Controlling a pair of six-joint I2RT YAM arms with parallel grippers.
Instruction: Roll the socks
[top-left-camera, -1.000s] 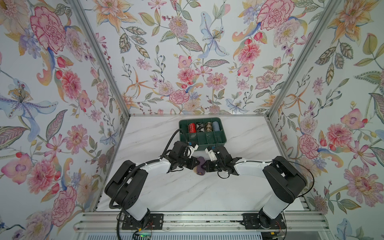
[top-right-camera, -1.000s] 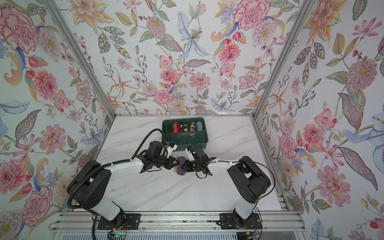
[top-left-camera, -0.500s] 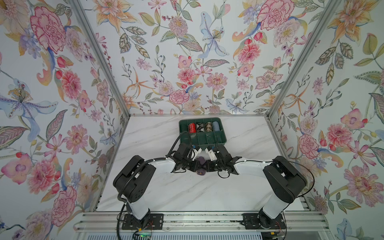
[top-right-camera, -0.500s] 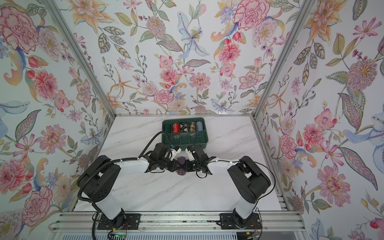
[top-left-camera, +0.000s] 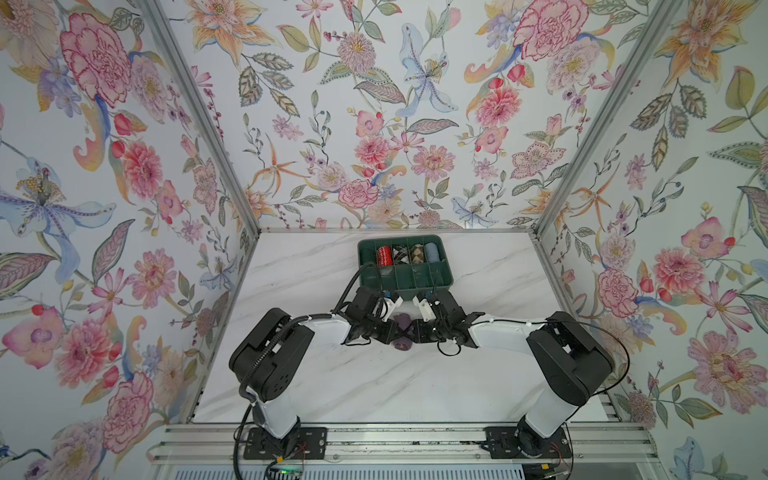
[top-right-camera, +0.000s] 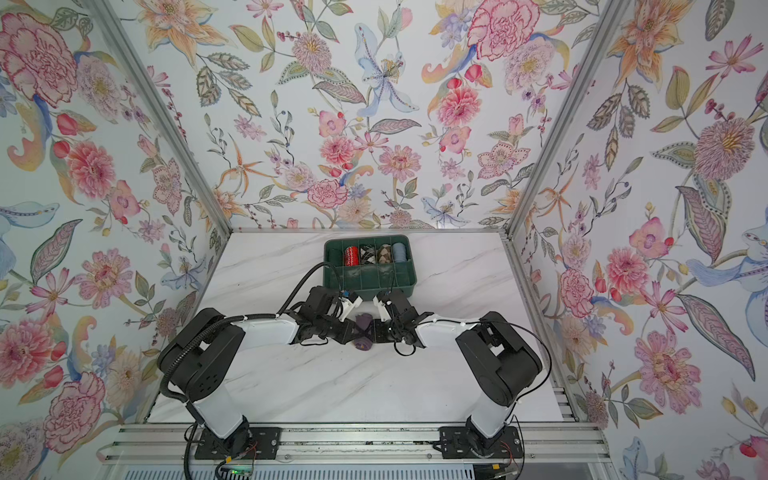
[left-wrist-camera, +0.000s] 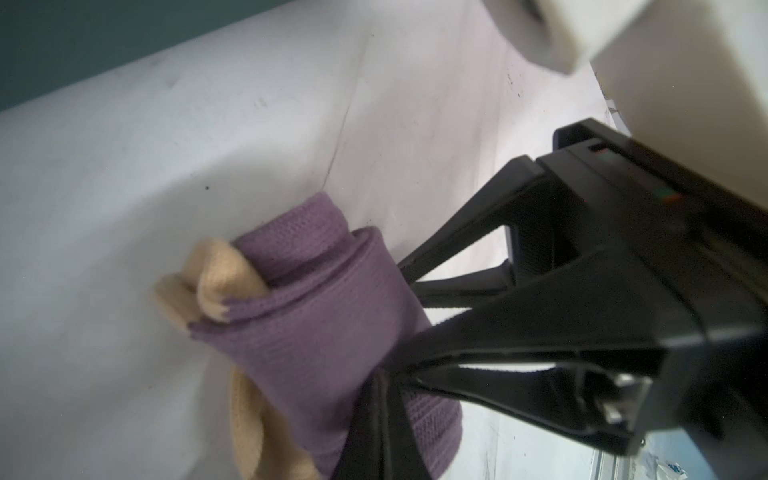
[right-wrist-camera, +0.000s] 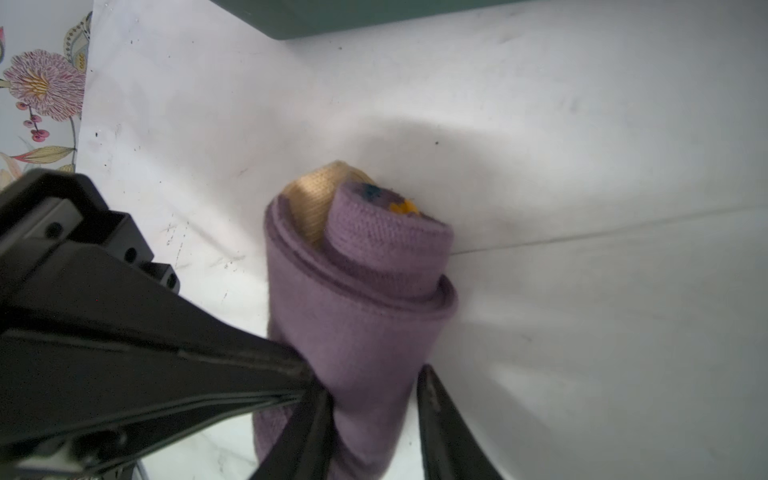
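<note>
Purple socks (top-left-camera: 403, 340) rolled on worktop (top-left-camera: 374, 382) near green tray (top-left-camera: 407, 286); my left gripper (right-wrist-camera: 305, 370) pinches them, right gripper (right-wrist-camera: 370, 401) spread around the roll.

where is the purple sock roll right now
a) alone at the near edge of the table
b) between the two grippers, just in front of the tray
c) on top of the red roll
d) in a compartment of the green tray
b: in a top view the purple sock roll sits between the left gripper and the right gripper, in front of the green tray and not in it.
</note>
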